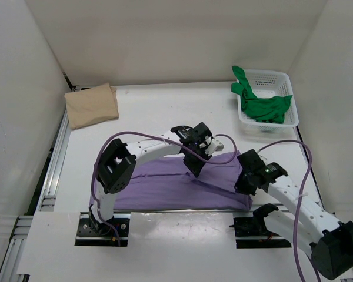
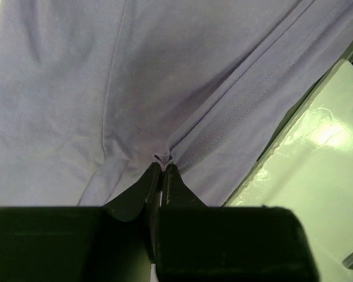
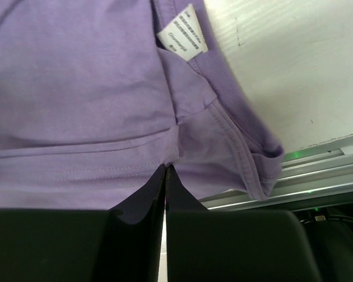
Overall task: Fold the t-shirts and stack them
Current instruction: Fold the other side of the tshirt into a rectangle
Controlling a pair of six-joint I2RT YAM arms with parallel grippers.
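From above, the light purple soft cloth t-shirt (image 1: 165, 188) lies as a wide folded band on the white surface (image 1: 165, 114), close to the arm bases. The left pincer (image 1: 195, 170) is down on a crease in from its far edge near the middle, and the right pincer (image 1: 244, 183) is at its right end. A folded tan cloth t-shirt (image 1: 92, 104) sits at the far left corner, well apart from both arms. A bright green cloth t-shirt (image 1: 265, 106) lies crumpled in the white plastic mesh basket (image 1: 282, 75) at the far right, one part hanging over the rim.

In the left wrist view, the left pincer (image 2: 162, 168) is pressed together on a small nub of purple cloth beside a stitched hem. The shirt fills the view above the tips, with bare surface at the right.

In the right wrist view, the right pincer (image 3: 166, 168) is also closed, pinching a fold of the purple shirt just beside the ribbed neckline. A white sewn-in label (image 3: 183, 32) shows inside the collar, above the tips; its print is too small to read. A metal rail (image 3: 317, 170) runs along the surface edge at the right.
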